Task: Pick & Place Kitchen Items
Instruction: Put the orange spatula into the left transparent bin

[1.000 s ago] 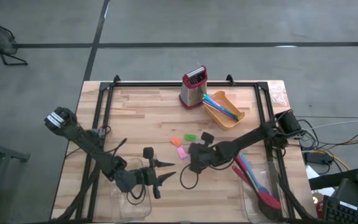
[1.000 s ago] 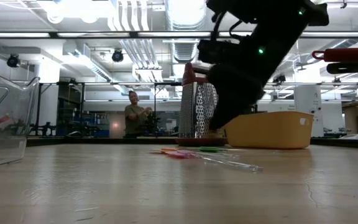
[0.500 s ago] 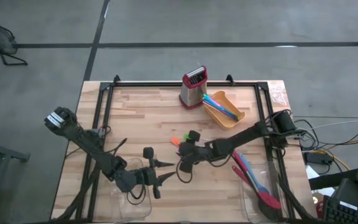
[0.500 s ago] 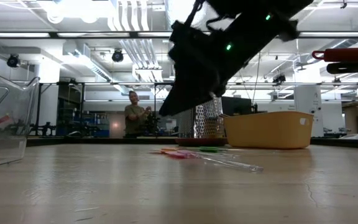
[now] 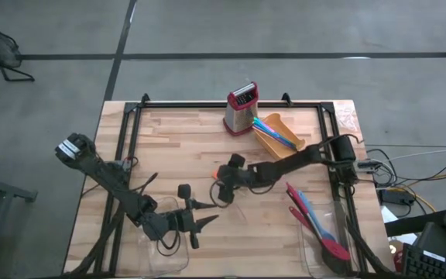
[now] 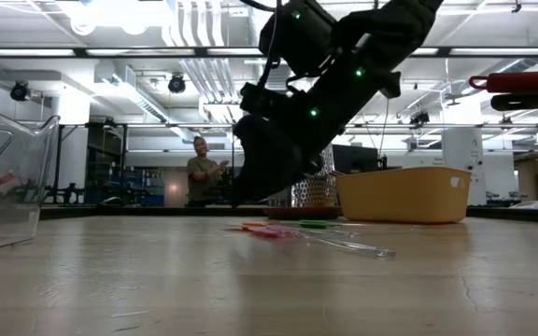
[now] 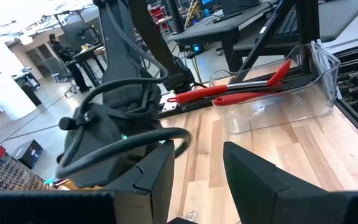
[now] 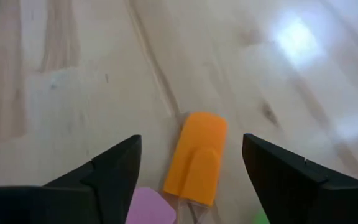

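Small kitchen items lie flat mid-table: an orange piece (image 8: 194, 158), a pink piece (image 8: 151, 208) and a green one (image 6: 318, 224), with a thin clear stick (image 6: 344, 245) nearby. My right gripper (image 8: 191, 143) hovers open just above the orange piece, slanting down, one finger on either side of it and touching nothing; in the high view it (image 5: 223, 184) covers most of the pieces. My left gripper (image 5: 207, 213) waits open and level over the near-left part of the table, nothing between its fingers (image 7: 160, 171).
A red grater (image 5: 241, 107) and a yellow basket (image 5: 279, 136) holding coloured sticks stand at the far middle. A clear tray (image 5: 339, 248) near right holds red and blue spatulas (image 5: 312, 217). Another clear tray (image 5: 165, 248) sits below my left gripper. A person (image 6: 204, 168) stands far behind.
My right gripper has swung toward the table's left and far edge, sinking and tipping up to a flatter slant, and now stands over the small coloured pieces. The pieces and the clear stick have stayed where they were.
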### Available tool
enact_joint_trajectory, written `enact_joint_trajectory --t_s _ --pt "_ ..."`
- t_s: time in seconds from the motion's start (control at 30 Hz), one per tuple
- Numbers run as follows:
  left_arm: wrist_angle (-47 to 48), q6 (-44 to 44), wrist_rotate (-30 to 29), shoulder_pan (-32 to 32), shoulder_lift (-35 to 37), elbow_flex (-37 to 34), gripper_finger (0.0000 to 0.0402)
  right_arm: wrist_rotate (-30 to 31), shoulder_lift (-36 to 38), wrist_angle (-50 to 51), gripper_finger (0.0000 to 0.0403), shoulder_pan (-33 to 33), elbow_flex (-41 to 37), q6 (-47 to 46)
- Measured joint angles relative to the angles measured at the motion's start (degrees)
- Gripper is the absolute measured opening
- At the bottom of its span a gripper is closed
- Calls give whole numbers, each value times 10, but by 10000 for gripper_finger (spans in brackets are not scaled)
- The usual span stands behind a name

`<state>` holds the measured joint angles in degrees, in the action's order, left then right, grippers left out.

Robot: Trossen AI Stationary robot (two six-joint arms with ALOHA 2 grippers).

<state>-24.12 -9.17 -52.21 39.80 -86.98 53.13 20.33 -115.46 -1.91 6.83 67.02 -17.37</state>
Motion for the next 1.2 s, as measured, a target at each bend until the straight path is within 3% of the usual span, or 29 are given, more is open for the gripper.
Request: enact_joint_trajectory --t_s 0.23,0.4,0.57,0.83,1.2 --pt "0 -1 1 1 0 0 145 -20 -30 0 289 -4 0 3" --pt "0 -1 1 1 1 0 145 4 -53 -8 294 -6 12 -4" --pt "1 -1 1 1 1 0 145 5 -59 -10 277 -17 13 -6" --pt "1 -1 1 2 1 0 145 -28 -61 -6 200 -33 5 -13" --pt "1 -1 1 2 1 0 145 -115 -62 -8 53 -47 2 15"
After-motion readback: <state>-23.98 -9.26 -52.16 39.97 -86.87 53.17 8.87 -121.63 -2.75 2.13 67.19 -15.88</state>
